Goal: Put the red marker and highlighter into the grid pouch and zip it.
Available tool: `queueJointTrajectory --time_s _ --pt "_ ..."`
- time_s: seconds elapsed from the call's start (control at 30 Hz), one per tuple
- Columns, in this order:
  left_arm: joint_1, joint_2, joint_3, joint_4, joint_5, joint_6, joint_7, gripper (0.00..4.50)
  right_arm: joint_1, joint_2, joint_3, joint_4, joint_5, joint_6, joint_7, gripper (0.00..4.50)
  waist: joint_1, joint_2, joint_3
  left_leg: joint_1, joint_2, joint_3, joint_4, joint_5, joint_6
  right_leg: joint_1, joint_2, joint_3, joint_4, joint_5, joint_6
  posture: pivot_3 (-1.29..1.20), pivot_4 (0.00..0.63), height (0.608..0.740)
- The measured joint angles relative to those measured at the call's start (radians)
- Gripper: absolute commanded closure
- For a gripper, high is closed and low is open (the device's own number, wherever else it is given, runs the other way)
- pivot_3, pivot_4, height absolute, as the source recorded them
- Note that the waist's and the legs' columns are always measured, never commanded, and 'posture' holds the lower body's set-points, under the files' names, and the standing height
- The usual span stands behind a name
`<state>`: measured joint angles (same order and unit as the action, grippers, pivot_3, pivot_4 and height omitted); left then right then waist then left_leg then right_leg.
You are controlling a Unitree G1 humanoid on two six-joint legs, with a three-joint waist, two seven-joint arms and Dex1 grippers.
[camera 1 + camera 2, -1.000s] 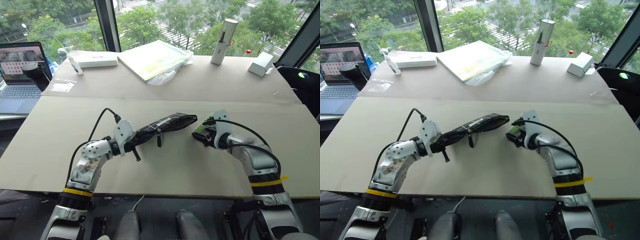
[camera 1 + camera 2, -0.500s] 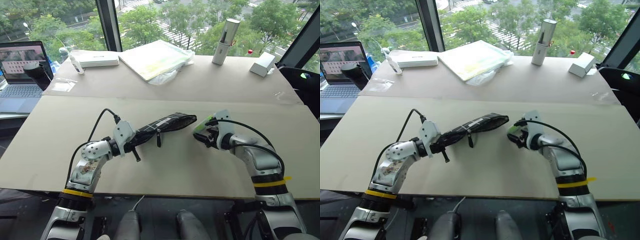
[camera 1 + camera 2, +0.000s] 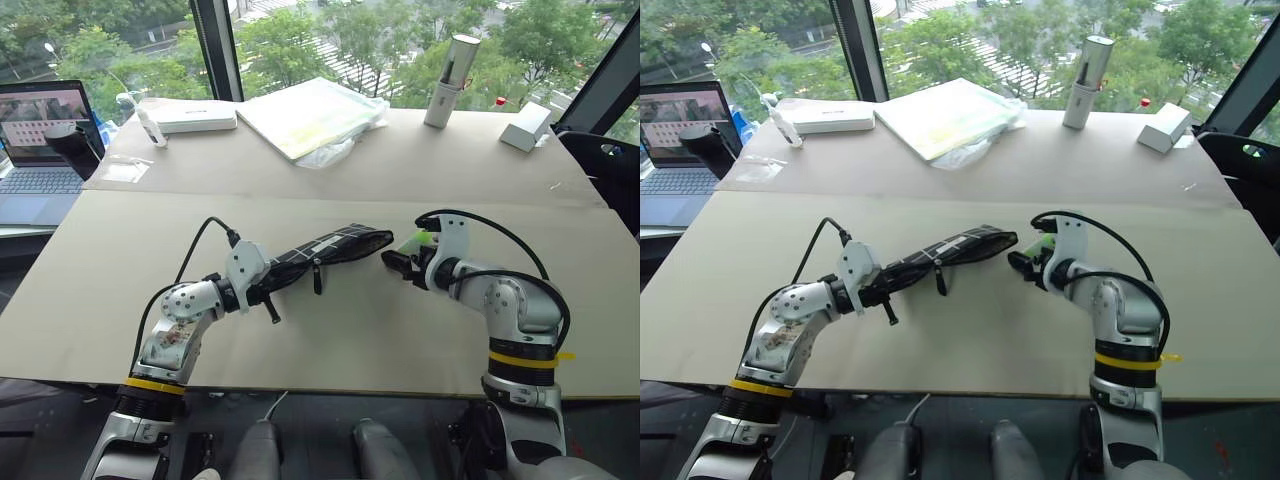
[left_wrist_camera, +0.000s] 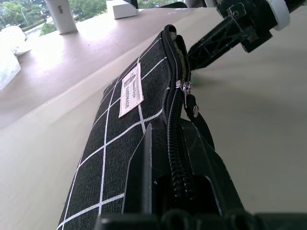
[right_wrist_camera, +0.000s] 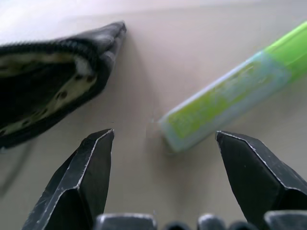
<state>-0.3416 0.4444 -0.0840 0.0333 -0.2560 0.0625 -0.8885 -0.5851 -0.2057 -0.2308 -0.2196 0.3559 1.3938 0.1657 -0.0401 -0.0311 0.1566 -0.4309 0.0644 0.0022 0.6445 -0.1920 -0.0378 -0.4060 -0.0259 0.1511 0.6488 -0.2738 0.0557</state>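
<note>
While gaping, grid pouch [image 3: 330, 248] beside highlighter [image 5: 230, 93]

I'm looking at the pale tabletop [image 3: 330, 340]. On it near centre lies the highlighter [image 3: 424, 238]. Along the upper edge sit a flat white box [image 3: 188, 118], a plastic-wrapped pad [image 3: 310, 117], a white cylinder [image 3: 448, 68] and a small white box [image 3: 524, 127].

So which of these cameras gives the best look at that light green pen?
The right wrist view: the highlighter lies large across the picture on the table, between and just past the open right end effector, near the grid pouch mouth. In the two head views it is a small green sliver mostly hidden behind the right end effector.
</note>
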Motion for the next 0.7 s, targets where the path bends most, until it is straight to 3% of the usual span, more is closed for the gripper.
queueJointTrajectory --time_s 0.2,0.3,0.7 --pt "-0.007 0.015 0.021 0.013 0.000 -0.001 -0.005 4.50 -0.097 0.045 -0.014 -0.047 -0.066 0.148 -0.111 0.74 -0.007 0.000 0.000 0.000 0.001 0.000 -0.001 0.000 0.000 -0.001 0.001 -0.001 0.000 0.000 0.000 0.00 0.150 0.738" --pt "-0.028 0.036 0.043 0.031 -0.001 -0.002 -0.005 4.50 -0.148 0.054 -0.015 0.022 -0.084 0.189 -0.126 0.74 -0.009 0.000 0.000 0.000 0.000 0.000 -0.001 0.000 0.000 -0.001 0.001 -0.001 0.000 0.000 0.000 0.00 0.150 0.738" --pt "-0.016 0.055 0.082 0.022 -0.004 -0.001 0.001 4.50 -0.241 0.106 -0.055 0.195 -0.148 0.206 -0.157 0.74 -0.015 0.000 0.000 0.000 0.001 0.000 -0.001 0.000 0.000 -0.001 0.000 -0.001 0.000 0.000 0.000 0.00 0.150 0.738"
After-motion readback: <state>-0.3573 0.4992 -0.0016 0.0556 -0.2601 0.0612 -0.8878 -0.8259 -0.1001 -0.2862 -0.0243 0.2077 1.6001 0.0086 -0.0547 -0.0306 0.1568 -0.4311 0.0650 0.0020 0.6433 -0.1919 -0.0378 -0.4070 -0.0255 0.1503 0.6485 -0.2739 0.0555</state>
